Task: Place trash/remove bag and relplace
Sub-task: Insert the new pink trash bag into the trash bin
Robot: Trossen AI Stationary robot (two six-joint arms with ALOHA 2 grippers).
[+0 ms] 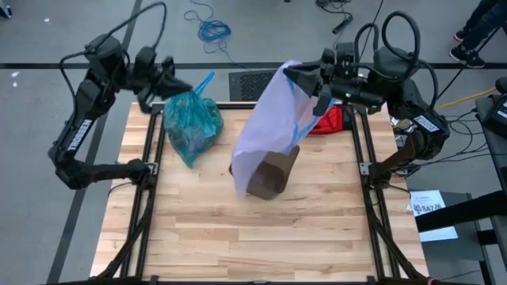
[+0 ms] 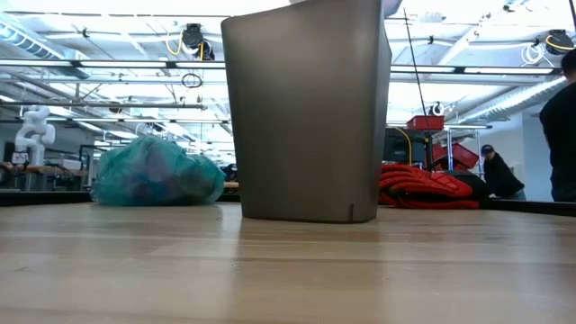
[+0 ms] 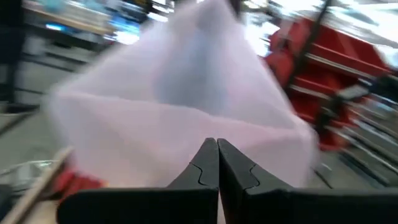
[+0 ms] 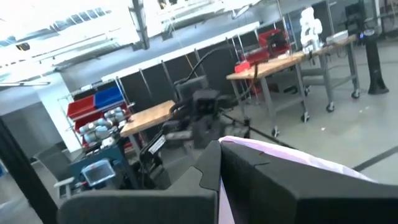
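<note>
The pink bag (image 1: 265,127) hangs long-axis downward from the right jaws (image 1: 299,77), clamped on its top edge, draping over the bin (image 1: 273,176) directly below. The left jaws (image 1: 184,85), together and empty, hover just above the teal bag (image 1: 192,124) on the surface (image 1: 253,229).

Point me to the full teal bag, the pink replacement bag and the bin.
teal bag (image 1: 192,127), high view, bulging middle.
pink replacement bag (image 1: 265,127), high view, hanging sheet.
bin (image 2: 306,117), low view, front wall.
</note>
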